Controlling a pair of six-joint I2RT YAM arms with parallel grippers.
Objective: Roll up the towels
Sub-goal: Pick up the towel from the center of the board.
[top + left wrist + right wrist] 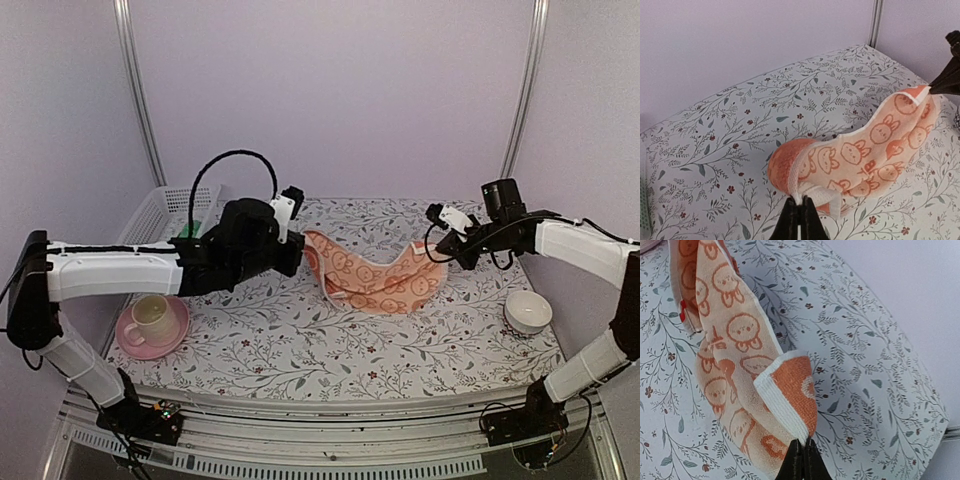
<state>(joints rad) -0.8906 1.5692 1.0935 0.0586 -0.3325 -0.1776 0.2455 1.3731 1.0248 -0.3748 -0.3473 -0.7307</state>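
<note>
The orange towel [372, 280] is lifted by two corners and hangs between the two arms above the middle of the table [300, 352]. It is pale orange with darker orange rabbit faces printed on it and has a white hem.

The left claw [302, 252] is pressed together on the left end of the towel. In the left wrist view its two dark fingers [790, 220] are closed on the white hem, with no gap between them. Just above them, this end of the towel [860, 160] is bunched into a rounded fold.

The right claw [434, 252] is also clamped on the towel, at the opposite corner. In the right wrist view its tips [802, 462] pinch the white-edged corner, and the cloth [740, 335] falls away from there in a long folded strip.

From above, the towel sags in a curve between the two claws, and its lowest part is close to the flowered table surface. Whether it rests on the table, one cannot tell.

A white basket [160, 208] stands at the far left corner of the table. A little of the green towel [186, 232] shows inside it, and the left arm hides the rest. A cup [150, 318] sits on a pink saucer [128, 340] at the near left. A white bowl [527, 312] stands at the right, under the right arm.
</note>
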